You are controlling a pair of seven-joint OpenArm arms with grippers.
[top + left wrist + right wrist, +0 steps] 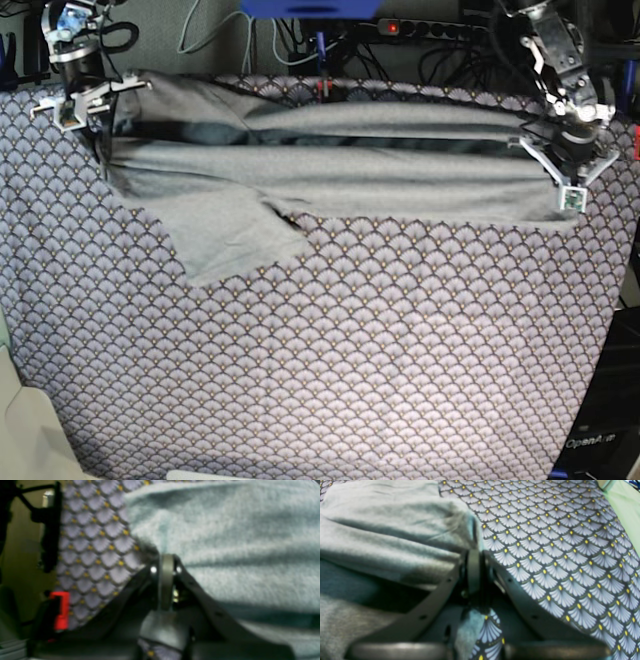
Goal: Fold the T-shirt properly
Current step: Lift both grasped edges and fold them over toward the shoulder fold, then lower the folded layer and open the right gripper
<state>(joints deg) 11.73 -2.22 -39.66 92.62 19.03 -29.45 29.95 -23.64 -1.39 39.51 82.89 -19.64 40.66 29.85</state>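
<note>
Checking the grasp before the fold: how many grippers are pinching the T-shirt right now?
2. The right gripper pinches the T-shirt at its end on the base view's left; the left gripper pinches the opposite end.

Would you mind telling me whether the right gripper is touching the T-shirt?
Touching. In the right wrist view, the right gripper has its jaws closed on the T-shirt's edge, with the grey fabric bunched right at their tips.

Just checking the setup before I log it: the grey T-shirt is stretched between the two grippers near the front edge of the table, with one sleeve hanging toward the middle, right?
Not quite. In the base view the T-shirt is stretched between the right gripper and left gripper along the far edge of the tablecloth, not the front. The rest holds: one sleeve hangs toward the middle.
</note>
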